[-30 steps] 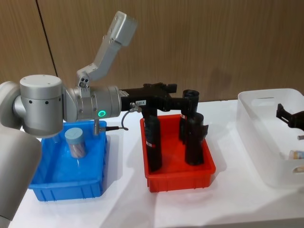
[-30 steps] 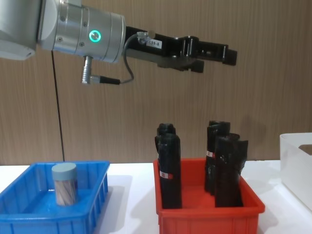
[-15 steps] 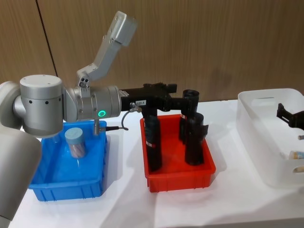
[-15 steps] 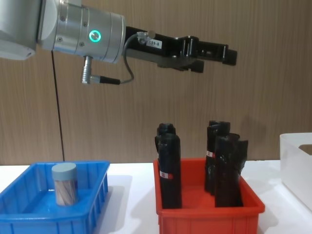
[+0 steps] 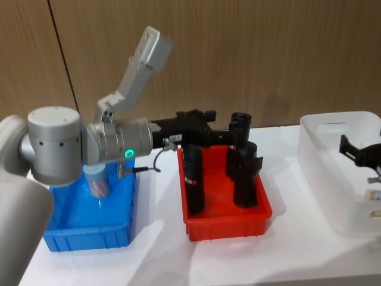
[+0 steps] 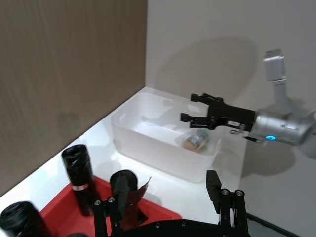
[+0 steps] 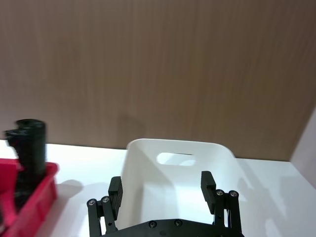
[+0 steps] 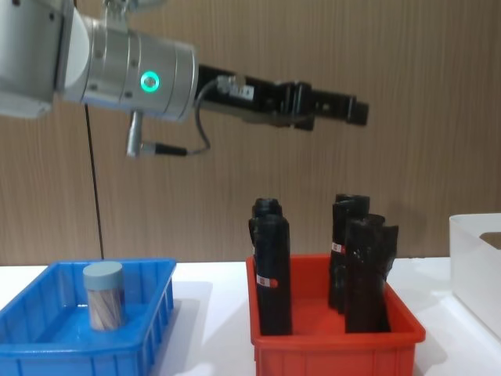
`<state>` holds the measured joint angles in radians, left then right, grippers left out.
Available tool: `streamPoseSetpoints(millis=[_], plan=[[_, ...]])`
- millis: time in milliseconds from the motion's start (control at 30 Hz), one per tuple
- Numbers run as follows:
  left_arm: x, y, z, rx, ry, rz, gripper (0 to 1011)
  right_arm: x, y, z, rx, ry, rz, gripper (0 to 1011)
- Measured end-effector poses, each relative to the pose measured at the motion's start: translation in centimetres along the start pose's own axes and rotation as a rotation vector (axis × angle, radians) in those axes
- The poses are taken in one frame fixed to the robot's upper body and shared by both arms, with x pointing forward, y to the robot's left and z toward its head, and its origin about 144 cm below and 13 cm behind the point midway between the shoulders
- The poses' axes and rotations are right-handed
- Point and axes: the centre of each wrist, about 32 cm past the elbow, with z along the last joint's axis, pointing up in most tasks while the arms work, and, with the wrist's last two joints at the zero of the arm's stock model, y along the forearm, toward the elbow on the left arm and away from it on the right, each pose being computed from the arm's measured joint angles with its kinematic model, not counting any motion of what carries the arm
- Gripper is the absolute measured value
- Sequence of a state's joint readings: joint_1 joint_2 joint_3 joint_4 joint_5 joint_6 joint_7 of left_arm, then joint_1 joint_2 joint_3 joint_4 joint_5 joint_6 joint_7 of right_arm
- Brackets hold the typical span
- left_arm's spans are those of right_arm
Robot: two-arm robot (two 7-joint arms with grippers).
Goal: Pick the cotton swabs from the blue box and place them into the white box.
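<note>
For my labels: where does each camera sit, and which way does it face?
Head: high, looking down on blue box, red bin, white box; left arm crosses.
Chest: low, level across the bins; left gripper overhead.
Left wrist: over red bin, facing white box and right gripper; own fingers.
Right wrist: over white box, facing the wall; own fingers.
Head and chest share the cotton swabs.

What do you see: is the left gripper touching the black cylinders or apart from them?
Apart. The chest view shows the left gripper well above the black cylinders, wall visible between.
</note>
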<state>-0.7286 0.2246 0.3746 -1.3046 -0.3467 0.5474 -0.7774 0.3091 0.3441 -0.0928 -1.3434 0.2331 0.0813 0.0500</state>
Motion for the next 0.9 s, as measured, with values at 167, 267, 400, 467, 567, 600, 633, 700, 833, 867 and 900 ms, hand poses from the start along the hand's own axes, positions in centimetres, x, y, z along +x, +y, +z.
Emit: streamPoseSetpoints(millis=[167,267,400,467,567,600,633,700,833,867,900], plan=[[-0.5,0.2,-1.3,-0.006,-0.027,0.057,1004,-1.5,-1.3,-0.2,0.016,0.003,0.046,1001],[-0.9,0.3,-2.2,-0.011,-0.046,0.097,1004,-2.4,-2.0,-0.2,0.027,0.007,0.072,1001],[-1.4,0.4,-3.2,-0.018,-0.068,0.142,1004,-3.4,-3.0,-0.3,0.039,0.014,0.104,1001],[-1.7,0.5,-3.9,-0.023,-0.081,0.170,1004,-4.1,-3.7,-0.3,0.047,0.017,0.124,1001],[-2.2,0.7,-4.7,-0.031,-0.099,0.205,1004,-4.9,-4.5,-0.3,0.056,0.025,0.150,1001],[-2.3,0.7,-5.0,-0.033,-0.103,0.215,1004,-5.1,-4.7,-0.2,0.059,0.027,0.156,1001],[-2.4,0.8,-5.1,-0.035,-0.107,0.222,1004,-5.3,-4.9,-0.2,0.062,0.029,0.163,1001],[-2.6,0.8,-5.5,-0.040,-0.116,0.240,1004,-5.8,-5.4,-0.2,0.067,0.034,0.176,1001],[-3.3,1.1,-6.7,-0.055,-0.141,0.292,1004,-7.0,-6.7,-0.1,0.081,0.048,0.214,1002],[-3.6,1.1,-7.1,-0.059,-0.148,0.309,1004,-7.4,-7.1,0.0,0.086,0.054,0.226,1001],[-3.7,1.2,-7.3,-0.062,-0.153,0.317,1004,-7.6,-7.4,0.0,0.088,0.057,0.233,1002]])
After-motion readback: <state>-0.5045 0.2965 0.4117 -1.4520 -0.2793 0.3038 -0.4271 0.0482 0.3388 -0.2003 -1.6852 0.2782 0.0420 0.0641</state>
